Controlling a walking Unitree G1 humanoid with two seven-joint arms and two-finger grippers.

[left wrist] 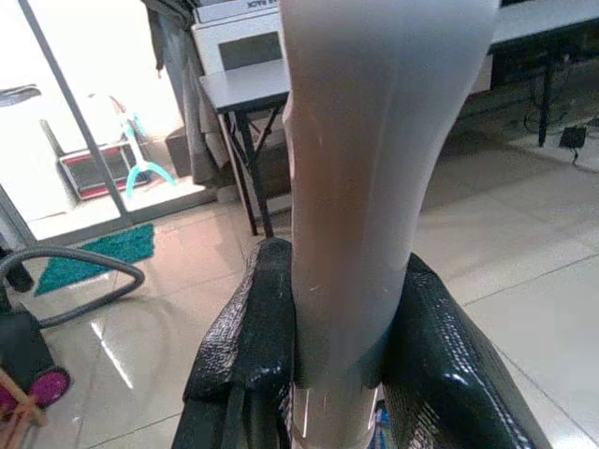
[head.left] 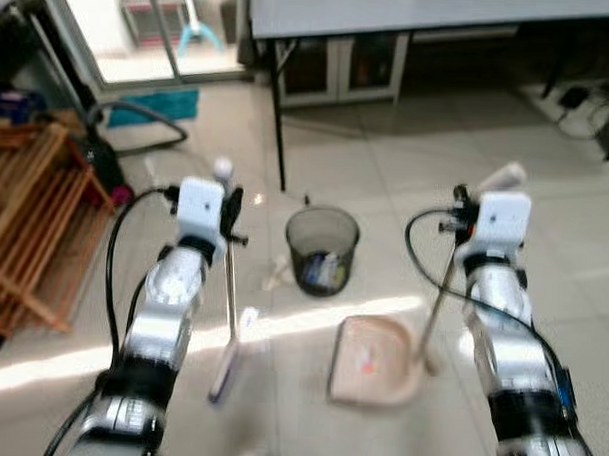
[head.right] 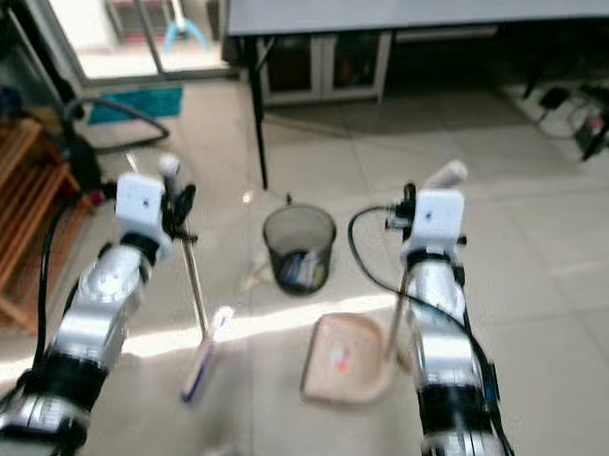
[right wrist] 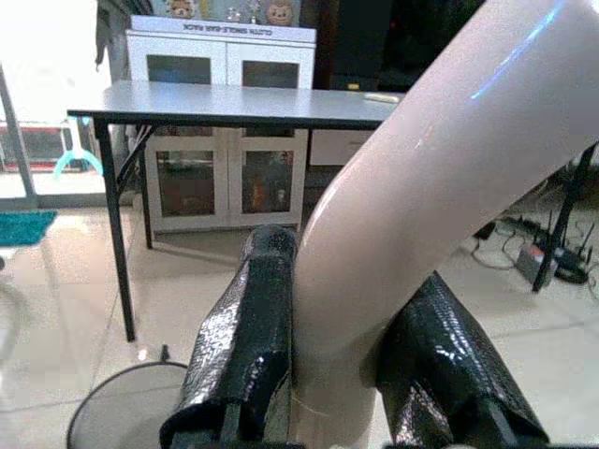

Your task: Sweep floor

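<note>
The broom (head.left: 227, 325) stands nearly upright on the pale tiled floor (head.left: 387, 161), its thin metal shaft running down from a pale rounded handle top to a flat head resting on the tiles in a bright strip of sunlight. The left gripper (left wrist: 342, 351) is clenched around the pale handle, one black finger (left wrist: 243, 337) pressed to each side of it. Just to the right of the broom head, the beige dustpan (head.left: 372, 358) lies flat on the floor with a small reddish scrap on its tray, and its long upright handle rises at a slight tilt. The right gripper (right wrist: 346, 365) grasps the curved pale grip at the top of that handle, its black fingers (right wrist: 245, 337) tight against both sides. Just behind and between the two tools stands a dark mesh wastebasket (head.left: 322, 249) with some litter inside. Beyond it is a counter (head.left: 432, 10) on thin black legs, with white glass-door cabinets (head.left: 345, 67) behind. A wooden slatted rack (head.left: 29, 228) stands at the far left, near a grey vacuum hose (head.left: 148, 117) and a teal mat (head.left: 154, 105) by a glass door. Cables and a power strip (head.left: 589, 103) lie at the far right.
</note>
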